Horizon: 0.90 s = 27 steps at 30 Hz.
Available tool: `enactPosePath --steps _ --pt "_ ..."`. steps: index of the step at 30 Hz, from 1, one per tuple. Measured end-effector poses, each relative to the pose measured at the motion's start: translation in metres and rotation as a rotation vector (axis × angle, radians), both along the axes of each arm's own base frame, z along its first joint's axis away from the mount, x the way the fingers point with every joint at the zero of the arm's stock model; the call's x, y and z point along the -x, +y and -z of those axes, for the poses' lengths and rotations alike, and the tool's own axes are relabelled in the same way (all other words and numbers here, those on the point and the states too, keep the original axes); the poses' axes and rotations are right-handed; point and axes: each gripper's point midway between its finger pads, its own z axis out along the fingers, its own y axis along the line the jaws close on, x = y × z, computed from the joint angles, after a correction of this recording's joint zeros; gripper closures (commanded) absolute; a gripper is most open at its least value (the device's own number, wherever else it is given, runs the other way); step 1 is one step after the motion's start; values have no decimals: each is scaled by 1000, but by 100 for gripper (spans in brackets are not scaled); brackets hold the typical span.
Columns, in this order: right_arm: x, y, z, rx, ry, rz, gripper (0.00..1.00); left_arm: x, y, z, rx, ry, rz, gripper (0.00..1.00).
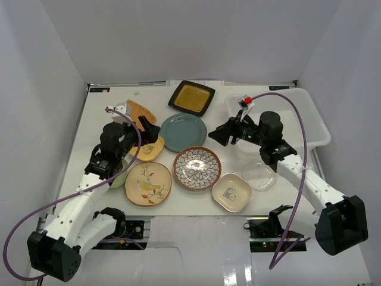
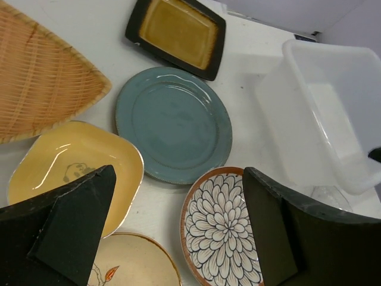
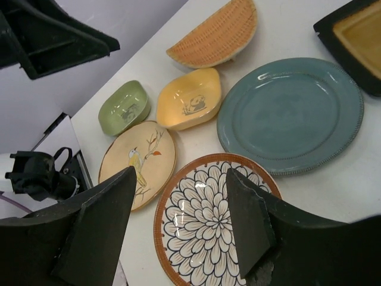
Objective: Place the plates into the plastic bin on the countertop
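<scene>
Flower-patterned plate (image 3: 196,229) lies flat on worktop (image 1: 155,95), centre front; bin (image 2: 297,137) stands to its right. Right hand (image 3: 178,185), fingers spread, hovers near plate's far edge; left hand (image 2: 178,173), also spread, is well apart leftward. Right arm nearer.

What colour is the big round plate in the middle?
The round plate is plain teal, a blue-green. The left wrist view shows it best.
</scene>
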Motion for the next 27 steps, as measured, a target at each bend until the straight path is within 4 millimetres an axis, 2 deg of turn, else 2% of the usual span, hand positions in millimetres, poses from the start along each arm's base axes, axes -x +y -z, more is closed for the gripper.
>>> enactPosePath --steps 6,9,10,12,15,16,21,27 --pt "17 13 14 11 25 -56 32 -20 24 10 -38 82 -179 2" --pt "26 21 16 12 25 -88 33 -38 47 23 -41 151 -287 2" --pt "29 23 17 11 23 -96 33 -45 59 29 -31 177 -325 2" --pt "34 26 20 12 25 -113 33 -60 102 45 3 236 -447 2" --pt "42 29 24 13 26 -130 34 -66 159 72 40 313 -618 2" --pt "44 30 25 13 27 -135 34 -66 169 79 51 333 -651 2" --pt "49 33 26 11 22 -153 34 -76 183 110 124 408 -697 2" --pt "52 33 31 15 30 -159 34 -84 198 162 232 498 -723 11"
